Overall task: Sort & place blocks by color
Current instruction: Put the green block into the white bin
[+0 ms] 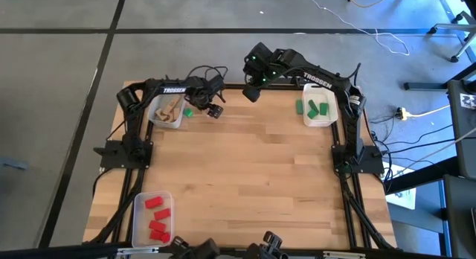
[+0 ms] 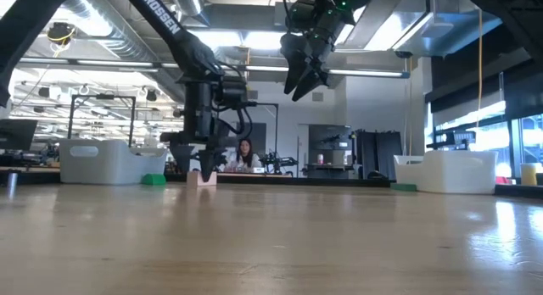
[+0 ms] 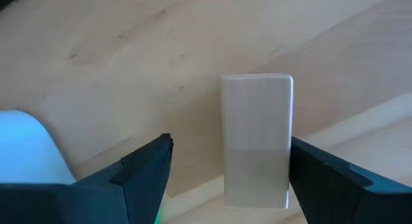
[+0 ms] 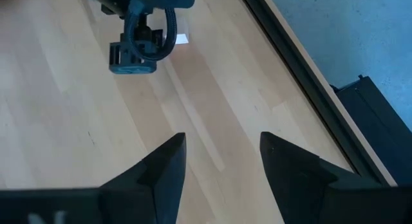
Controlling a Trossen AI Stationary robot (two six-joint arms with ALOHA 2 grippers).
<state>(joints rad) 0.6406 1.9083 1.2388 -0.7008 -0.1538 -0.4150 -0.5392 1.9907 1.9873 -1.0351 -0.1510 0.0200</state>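
A pale natural-wood rectangular block (image 3: 257, 137) stands on the light wooden table (image 1: 253, 170) at about eleven o'clock from the table's centre, near the far edge, and the left gripper (image 3: 228, 169) is lowered around it with its two dark fingers spread, one on each side and only the right-hand one up against the wood. The low view shows this gripper (image 2: 204, 164) hanging tip-down just over the block (image 2: 202, 178). Just beside it, further toward nine o'clock, a small green block (image 1: 189, 112) lies on the table against the clear plastic bin holding wooden pieces (image 1: 165, 110). At about one o'clock sits the clear bin holding green blocks (image 1: 319, 110), with one more green block (image 1: 299, 107) resting on the table just outside its wall. At about seven o'clock, near the front edge, the clear bin with red blocks (image 1: 152, 218) holds four or so. The right gripper (image 1: 251, 86) waits raised at about twelve o'clock over the far edge, its fingers released and holding nothing. The step in hand looks like the pickup of the wooden block, with sorting well along. Next the left fingers would need to close squarely on the block's long faces, lift it straight, and carry it the short way toward nine o'clock into the wood bin without nudging the green block beside it.
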